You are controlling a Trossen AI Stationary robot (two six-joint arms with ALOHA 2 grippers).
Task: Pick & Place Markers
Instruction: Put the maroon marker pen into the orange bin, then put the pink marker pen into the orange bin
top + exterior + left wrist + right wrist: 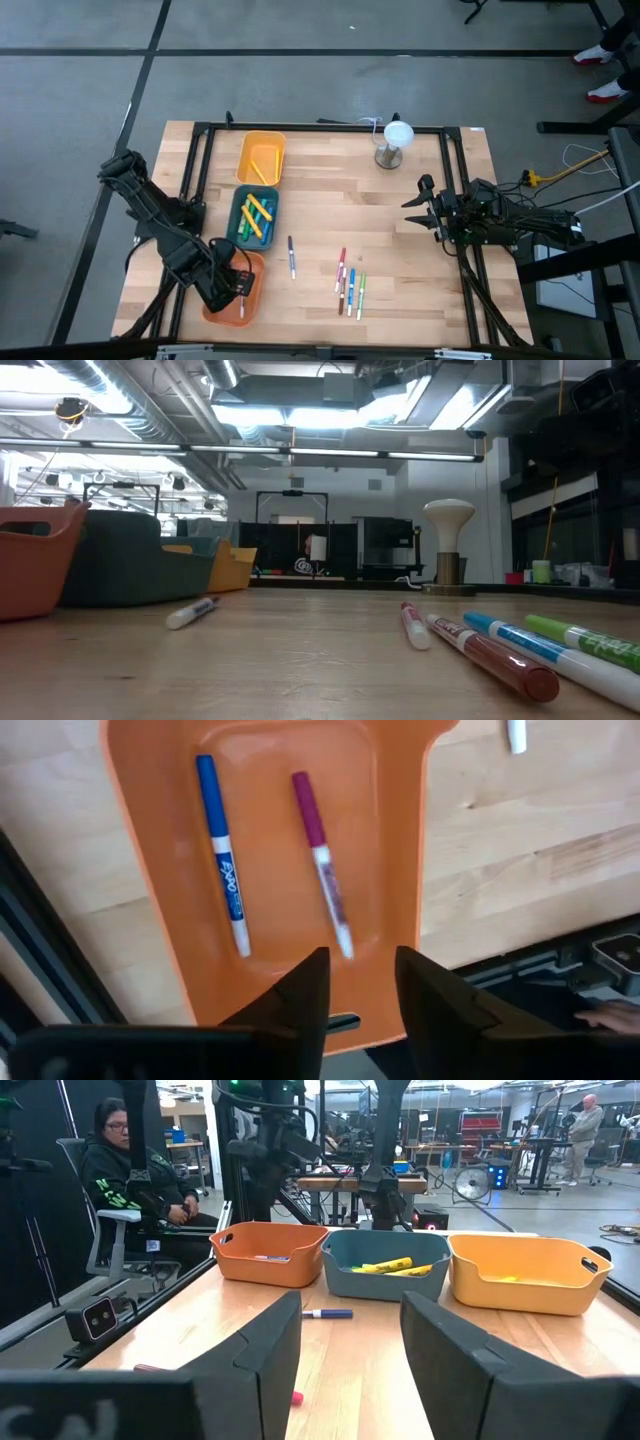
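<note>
Loose markers lie flat on the wooden table: a single blue one (291,257) (190,612) (327,1314) and a cluster of several (350,284) (500,647) near the near edge. An orange tray (250,298) (180,900) holds a blue marker (222,850) and a purple marker (322,860). A teal tray (238,222) holds yellow and green markers. A yellow tray (245,160) holds a yellow one. My left gripper (240,283) (360,965) hangs open and empty above the orange tray. My right gripper (412,210) (350,1320) waits open at the table's right side.
The three trays stand in a row along the table's left side (270,1252) (385,1265) (525,1270). A white mushroom-shaped lamp (393,143) (449,540) stands near the far edge. Bare wood lies between the trays and the right arm. A seated person (125,1180) is beyond the table's near edge.
</note>
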